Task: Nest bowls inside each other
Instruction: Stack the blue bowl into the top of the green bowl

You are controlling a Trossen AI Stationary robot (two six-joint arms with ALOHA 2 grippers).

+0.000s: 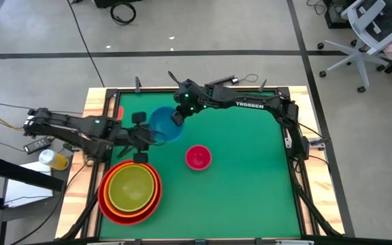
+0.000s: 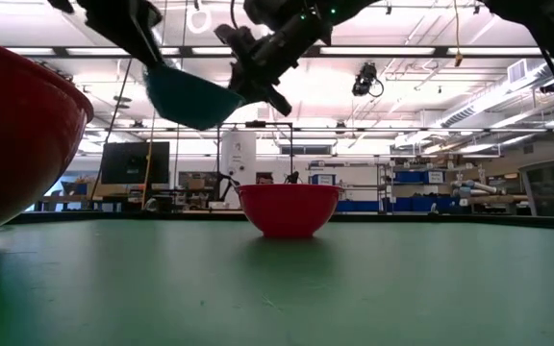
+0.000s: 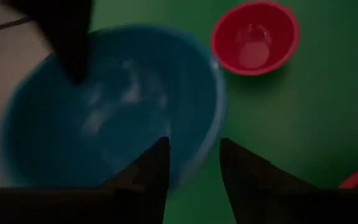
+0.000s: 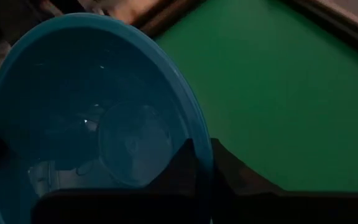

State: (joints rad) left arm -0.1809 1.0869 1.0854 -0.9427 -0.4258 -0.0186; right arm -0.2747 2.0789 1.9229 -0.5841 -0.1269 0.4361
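Observation:
The blue bowl (image 1: 163, 124) hangs tilted above the far left part of the green table (image 1: 250, 184), well clear of it in the low view (image 2: 195, 96). My right gripper (image 4: 199, 163) is shut on its rim. My left gripper (image 3: 192, 168) is open, one finger over the bowl's inside and one outside its rim on the side opposite the right gripper. The small pink-magenta bowl (image 1: 198, 157) stands upright on its base mid-table. At the near left the yellow-green bowl (image 1: 131, 187) sits inside the orange one, and both inside the red bowl (image 1: 107, 201). My right gripper pinches the blue bowl's rim (image 4: 194, 134) on its far right side, one finger inside the bowl and one outside. The fingers slant down from the table's far right. The bowl is lifted clear and tilted. My left gripper's fingers (image 3: 157, 165) straddle the rim; whether they touch it, I cannot tell.
The red bowl's wall (image 2: 12, 135) fills the left of the low view. A raised black frame (image 1: 101, 95) edges the table. A yellow cup (image 1: 54, 160) stands off the table at the left. The green surface to the right of the pink-magenta bowl (image 2: 289, 209) is bare.

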